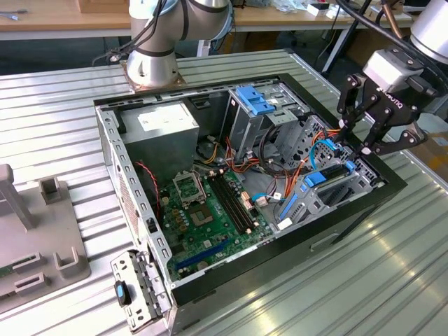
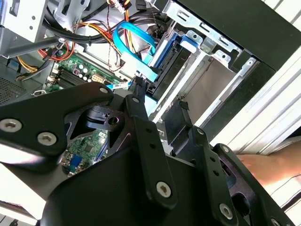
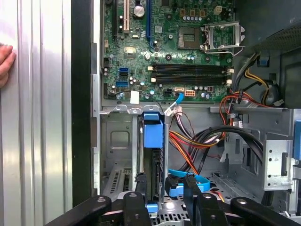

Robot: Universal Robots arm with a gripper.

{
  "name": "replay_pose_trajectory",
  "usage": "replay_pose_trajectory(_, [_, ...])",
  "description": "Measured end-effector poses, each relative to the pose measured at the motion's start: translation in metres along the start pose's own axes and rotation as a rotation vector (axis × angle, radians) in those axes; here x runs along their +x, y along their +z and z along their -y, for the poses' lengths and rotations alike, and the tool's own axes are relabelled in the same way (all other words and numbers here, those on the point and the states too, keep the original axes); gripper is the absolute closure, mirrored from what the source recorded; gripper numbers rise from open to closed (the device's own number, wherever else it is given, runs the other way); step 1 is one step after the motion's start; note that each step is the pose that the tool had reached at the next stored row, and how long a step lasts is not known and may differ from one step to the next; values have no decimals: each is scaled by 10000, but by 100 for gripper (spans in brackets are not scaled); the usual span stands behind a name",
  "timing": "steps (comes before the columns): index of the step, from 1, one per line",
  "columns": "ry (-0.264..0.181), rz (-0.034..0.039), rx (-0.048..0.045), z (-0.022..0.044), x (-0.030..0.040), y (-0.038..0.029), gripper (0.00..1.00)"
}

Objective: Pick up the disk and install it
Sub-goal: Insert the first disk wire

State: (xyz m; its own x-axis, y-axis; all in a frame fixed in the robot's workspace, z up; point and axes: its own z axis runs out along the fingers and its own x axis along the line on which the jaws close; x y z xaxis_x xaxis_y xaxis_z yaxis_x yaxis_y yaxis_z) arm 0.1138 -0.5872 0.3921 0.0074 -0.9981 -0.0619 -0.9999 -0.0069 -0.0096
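Grey metal fixture block [image 1: 31,238]: being carried on the ribbed metal bench [image 1: 392,280] at the exterior view's left.

Open black computer case [image 1: 350,224]: being displayed mid-bench, its green motherboard [image 1: 210,210] being exposed.

Blue plastic bracket [image 1: 253,99]: being borne atop the tall metal bay.

Grey-metal disk in its blue carrier rail [image 1: 316,178]: being held on edge in the drive cage at the case's corner, toward the exterior view's right.

Black two-fingered tool [image 1: 355,140]: being held just above the disk, fingers apart, nothing being clamped.

Person's hand [image 3: 3,63]: being rested on the bench beside the case, in the first wrist view.
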Motion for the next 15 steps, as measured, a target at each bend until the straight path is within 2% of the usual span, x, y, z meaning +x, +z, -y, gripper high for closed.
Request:
replay_pose_trajectory(10, [-102,0,-6,133,-92,7,56])
replay_pose_trajectory(13, [-212,1,-13,213,-104,8,56])
replay_pose_trajectory(15, [-345,2,-21,312,-110,9,56])
